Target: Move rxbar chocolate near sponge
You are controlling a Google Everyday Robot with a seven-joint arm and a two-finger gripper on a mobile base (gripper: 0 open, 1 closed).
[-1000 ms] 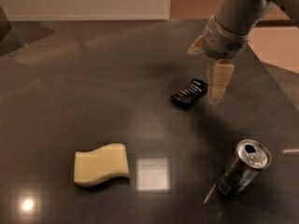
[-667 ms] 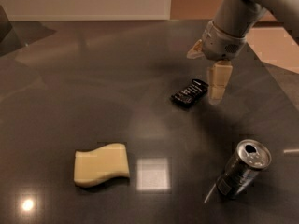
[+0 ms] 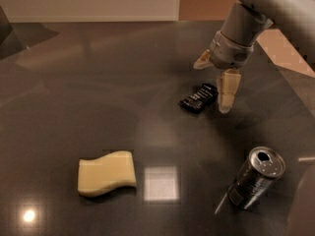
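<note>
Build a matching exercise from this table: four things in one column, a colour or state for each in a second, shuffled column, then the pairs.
Column one:
1. rxbar chocolate
2. sponge
3. drink can
4. pincer

Column two:
A. dark, with a silver top
B. pale yellow, wavy edges
C. open, at the rxbar chocolate's right end
D. black wrapper, lying flat

Pairs: 1-D, 2-B, 3-A, 4-C.

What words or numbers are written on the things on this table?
Bar: white print on the black wrapper, too blurred to read.
Can: nothing readable.
Sponge: no words.
Claw, open above the bar's far end: no label to read.
</note>
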